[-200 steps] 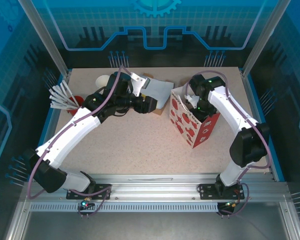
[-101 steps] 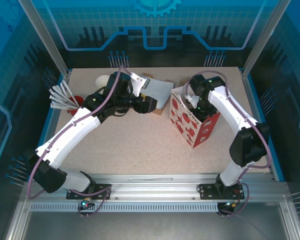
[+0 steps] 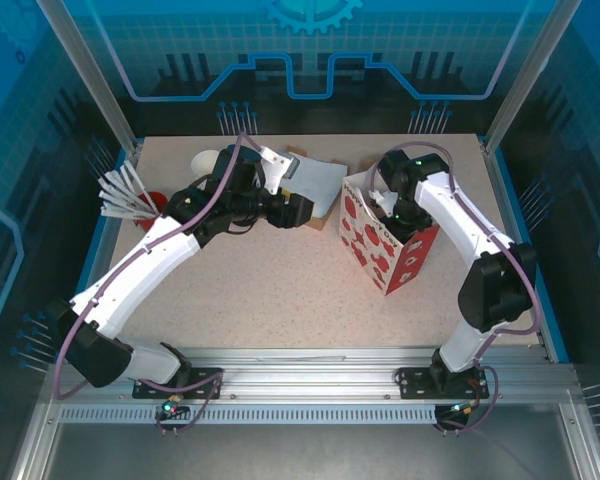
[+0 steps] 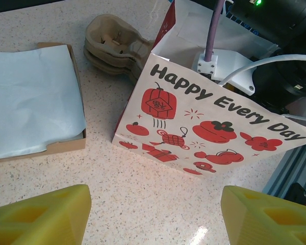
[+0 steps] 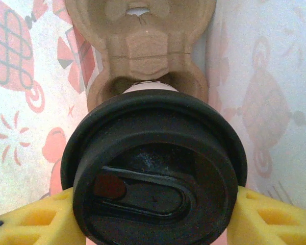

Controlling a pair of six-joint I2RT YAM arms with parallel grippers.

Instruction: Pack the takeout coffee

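Note:
The takeout coffee (image 5: 153, 173), a pale cup under a round black lid, sits between the yellow fingers (image 5: 25, 222) of my right gripper (image 5: 153, 217), which is shut on its sides. The cup stands in a brown pulp carrier (image 5: 143, 46) inside the red-printed paper bag (image 3: 385, 250). In the top view my right wrist (image 3: 405, 190) reaches down into the bag's open mouth. My left gripper (image 4: 155, 214) hangs open over bare tabletop just left of the bag (image 4: 209, 127), holding nothing.
A stack of pulp carriers (image 4: 115, 43) lies behind the bag. A shallow cardboard box lined with pale blue paper (image 4: 30, 102) sits to its left. White paper cups (image 3: 205, 160) and a fan of white sticks (image 3: 120, 190) lie at the far left.

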